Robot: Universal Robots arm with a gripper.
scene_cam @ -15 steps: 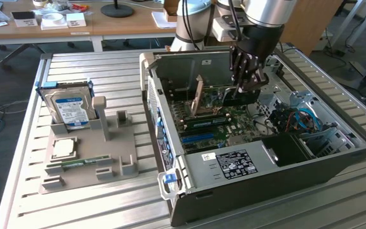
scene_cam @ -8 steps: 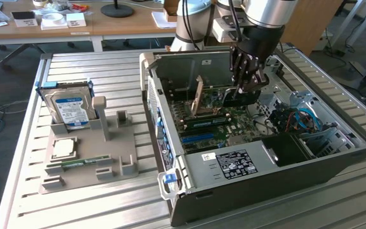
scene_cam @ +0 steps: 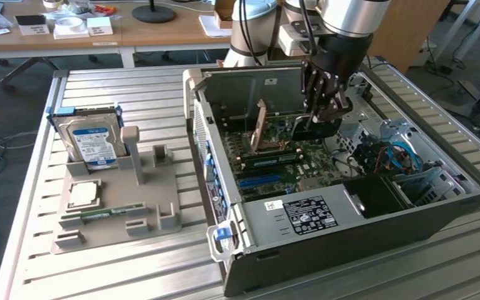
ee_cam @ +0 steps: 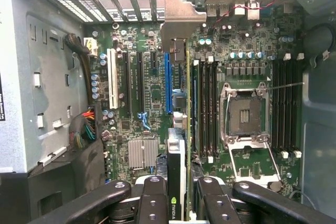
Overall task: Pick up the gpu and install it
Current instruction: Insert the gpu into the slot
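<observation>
On a slatted metal table (scene_cam: 140, 275) in a lab with desks behind, the fingers (ee_cam: 152, 198) of the gripper (ee_cam: 178, 195) were clamped on the gpu (ee_cam: 177, 166). It was held edge-on inside the open computer case (scene_cam: 440, 206), over the motherboard (ee_cam: 152, 93) and just beside the blue slot (ee_cam: 168, 82). The card looked light, stiff and fragile, best pinched by its bare edges, clear of the contacts. A small green logo (ee_cam: 173, 206) showed on it, and the case sticker (scene_cam: 307, 215) was too small to read.
</observation>
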